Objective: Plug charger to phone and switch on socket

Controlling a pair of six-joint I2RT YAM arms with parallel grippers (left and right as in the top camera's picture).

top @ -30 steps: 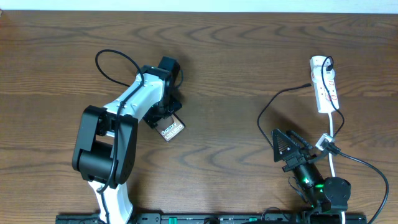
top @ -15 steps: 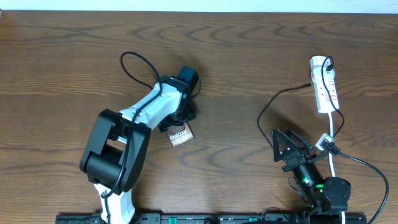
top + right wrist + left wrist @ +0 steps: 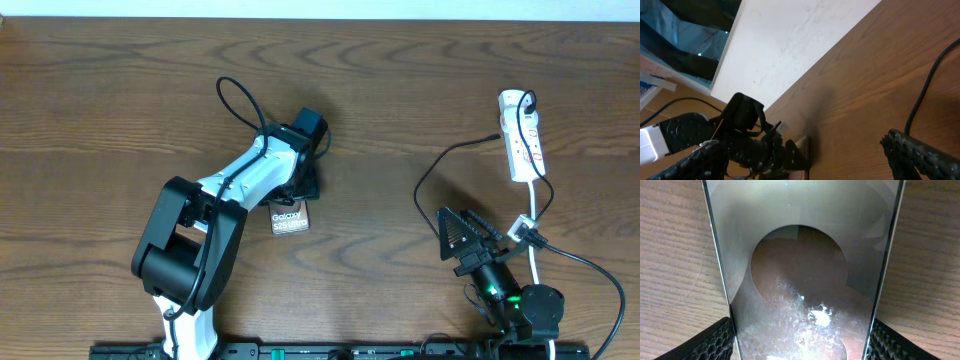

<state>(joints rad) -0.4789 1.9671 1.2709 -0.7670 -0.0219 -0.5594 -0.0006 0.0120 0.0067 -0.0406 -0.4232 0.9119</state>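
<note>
My left gripper (image 3: 300, 192) is shut on the phone (image 3: 288, 219), a silvery slab with white "Galaxy" lettering facing up, left of the table's centre. In the left wrist view the phone (image 3: 800, 255) fills the frame, its long edges pinched between the black fingers (image 3: 710, 342). The socket (image 3: 522, 135), a white strip with red markings, lies at the far right. The charger (image 3: 432, 170), a thin black cable, loops from its plug tip (image 3: 497, 137) beside the socket down towards my right gripper (image 3: 468, 238). That gripper stands open near its base, holding nothing.
A white cord (image 3: 540, 215) runs from the socket down past the right arm's base. In the right wrist view the charger cable (image 3: 932, 80) crosses the upper right, and the left arm (image 3: 747, 132) shows in the distance. The table's far edge (image 3: 320, 20) runs along the top.
My left arm has swung to the right with the phone in its grip, and the phone has turned from tilted to nearly square with the table. The right arm has not moved.
</note>
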